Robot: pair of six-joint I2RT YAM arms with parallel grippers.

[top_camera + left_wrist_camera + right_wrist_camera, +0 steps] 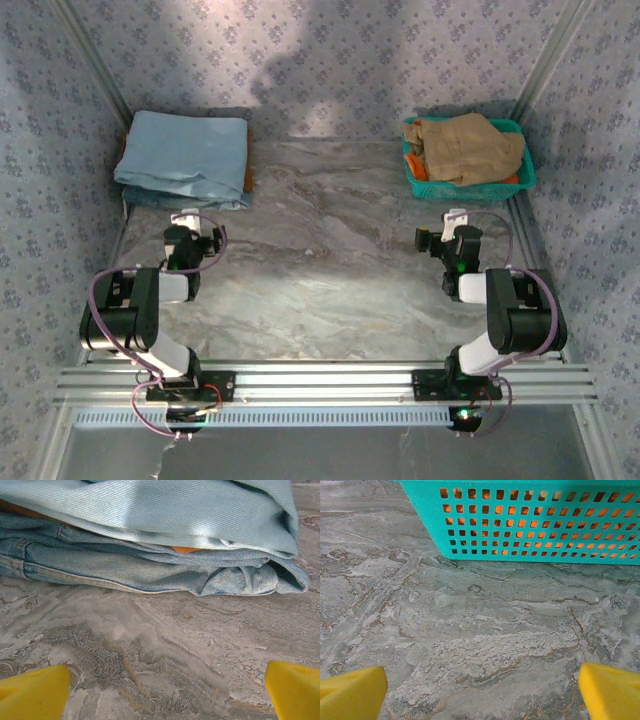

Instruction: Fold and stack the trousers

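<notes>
tan cloth of the trousers (468, 148), heaped unfolded in the teal basket (522, 186) at the far right corner of the desk (330, 270), on top of a bright orange garment (416, 168). same basket (520, 525) close up from the right wrist, orange glowing through the holes in its wall. not yet lifted out, not yet spread, not yet folded.

judged as the very first step: fetching the trousers from the basket. nothing laid out on the bare middle of the desk.

right fingers (456, 220) just short of the basket, spread wide and holding nothing, yellow pads (350, 692) at either edge of the wrist view with marbled desk between. left fingers (188, 220) likewise wide and empty, yellow pads (35, 692) well apart, pointed at the light blue folded cloth (185, 155) at the far left, near but not touching. under that cloth (165, 515), folded denim (130, 567) and a sliver of orange.

next move, probably: reach up and over the basket rim with the right arm, come down on top of the tan heap, pinch that cloth alone and not the orange piece beneath, then carry it to the open middle of the desk for spreading. likely calls for the left arm too, for pulling the legs straight before any fold. stacking place presumably the pile at the far left, though hard to say for certain.
</notes>
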